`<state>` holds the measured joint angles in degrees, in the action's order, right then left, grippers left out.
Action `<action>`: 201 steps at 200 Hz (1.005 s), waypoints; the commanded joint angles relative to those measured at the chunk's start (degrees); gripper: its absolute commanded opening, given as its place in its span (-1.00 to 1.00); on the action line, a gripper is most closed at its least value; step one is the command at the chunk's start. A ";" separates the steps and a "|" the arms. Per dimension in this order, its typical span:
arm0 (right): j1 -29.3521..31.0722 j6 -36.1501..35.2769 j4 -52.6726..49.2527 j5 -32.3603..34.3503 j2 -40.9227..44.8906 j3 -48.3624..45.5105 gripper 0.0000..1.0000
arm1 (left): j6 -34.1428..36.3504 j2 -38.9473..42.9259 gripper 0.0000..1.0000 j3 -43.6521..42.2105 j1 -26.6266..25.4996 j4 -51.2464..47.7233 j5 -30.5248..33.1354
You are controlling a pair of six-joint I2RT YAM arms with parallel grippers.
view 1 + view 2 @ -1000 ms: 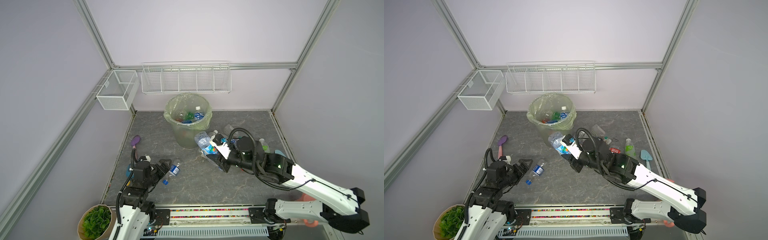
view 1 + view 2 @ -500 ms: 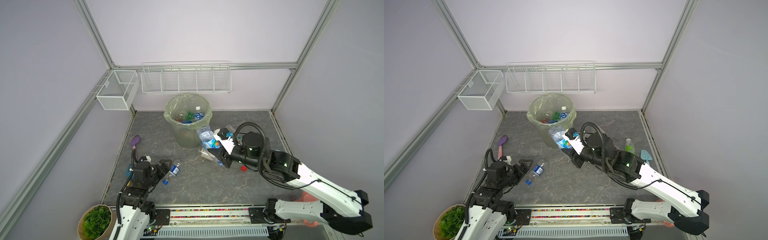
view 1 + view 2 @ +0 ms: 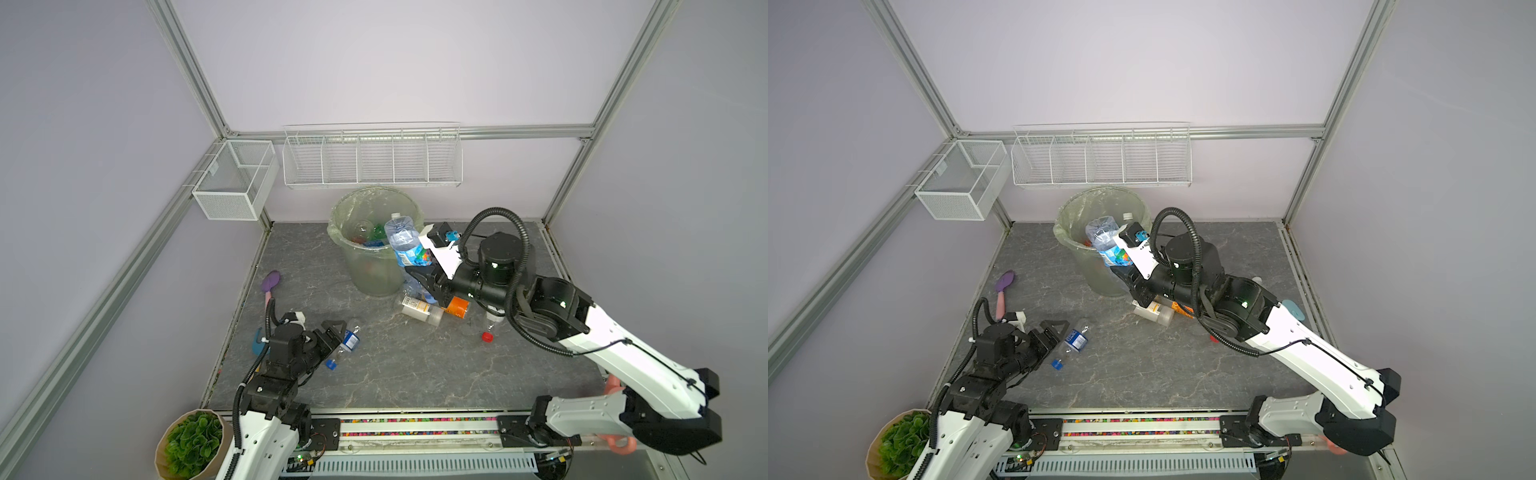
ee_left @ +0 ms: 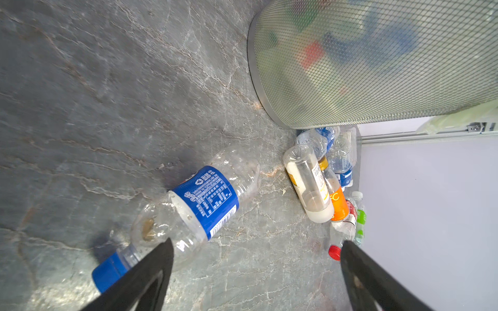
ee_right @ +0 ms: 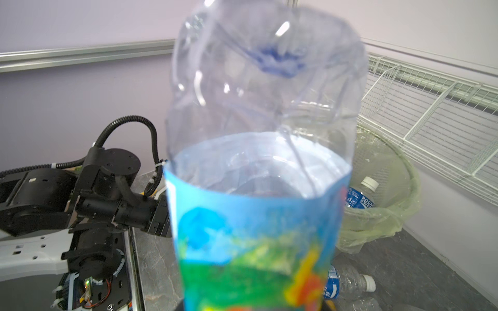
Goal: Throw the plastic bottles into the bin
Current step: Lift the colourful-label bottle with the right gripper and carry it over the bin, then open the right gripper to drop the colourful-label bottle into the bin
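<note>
- Right fingers [image 3: 420, 277] are clamped on the label end of the multicoloured-label bottle [image 3: 409, 249]. The bottle stands up from them with its clear base pointing away (it nearly fills the right wrist view). Gripped by one end, the rest is free to tip over a rim.
- Held bottle is raised beside the bin [image 3: 370, 274], about level with its rim in both top views. Whether it is over the opening I cannot tell. Judged stage: carrying, shortly before release.
- Bin stands at the back of the counter [image 3: 415, 374] and holds several bottles, one with a white cap showing.
- Left fingers [image 4: 151, 277] are spread wide and low over the counter. The blue-label bottle [image 4: 202, 204] lies on its side just ahead of them. One fingertip overlaps its shoulder in the left wrist view, and contact cannot be judged. The wide spread suits a grasp across the body.
- Pile of bottles [image 3: 428, 309] lies at the bin's foot beneath the right arm, one of them with a red cap [image 3: 487, 336] on its neck.
</note>
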<state>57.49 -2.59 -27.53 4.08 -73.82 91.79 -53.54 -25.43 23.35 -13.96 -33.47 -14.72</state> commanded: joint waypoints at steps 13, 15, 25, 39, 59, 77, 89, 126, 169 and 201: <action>-1.86 -2.06 -0.50 -3.21 -4.24 7.17 -0.86 | 0.85 -0.45 0.91 3.45 -3.69 -0.60 4.52; -1.93 -2.09 -0.51 -3.29 -4.54 7.57 -0.86 | 0.99 -0.55 0.91 3.69 -3.88 -0.73 4.72; -2.04 -2.31 -0.60 -3.69 -6.00 9.54 -0.86 | 1.44 -0.87 0.90 4.59 -4.40 -1.29 5.34; -2.38 -2.67 -0.94 -4.04 -7.94 12.48 -0.86 | 2.35 -0.97 0.89 5.88 -4.67 -2.39 6.01; -2.83 -3.12 -1.71 -3.62 -11.08 17.24 -0.86 | 3.73 -0.52 0.89 7.78 -4.67 -4.30 6.85; -3.85 -2.74 -1.91 -3.95 -14.21 21.76 -0.86 | 4.57 -0.09 0.89 9.05 -4.63 -5.60 7.12; -4.61 -2.52 -2.55 -4.67 -16.51 25.38 -0.86 | 4.84 0.21 0.88 9.58 -4.67 -6.19 7.06; -7.25 -1.39 -4.87 -5.58 -24.97 37.67 -0.86 | 4.48 2.21 0.88 9.96 -4.72 -7.47 6.78; -12.53 4.57 -6.06 -8.46 -36.54 48.53 -0.86 | 4.20 3.33 0.88 10.54 -4.76 -8.26 6.79; -14.59 8.12 -11.86 -5.51 -45.29 54.13 0.49 | 4.22 3.64 0.87 11.36 -4.74 -8.76 6.73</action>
<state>43.94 1.61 -33.52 -2.81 -113.49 143.28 -49.82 -22.63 32.27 -18.39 -40.95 -8.82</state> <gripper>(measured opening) 0.346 0.937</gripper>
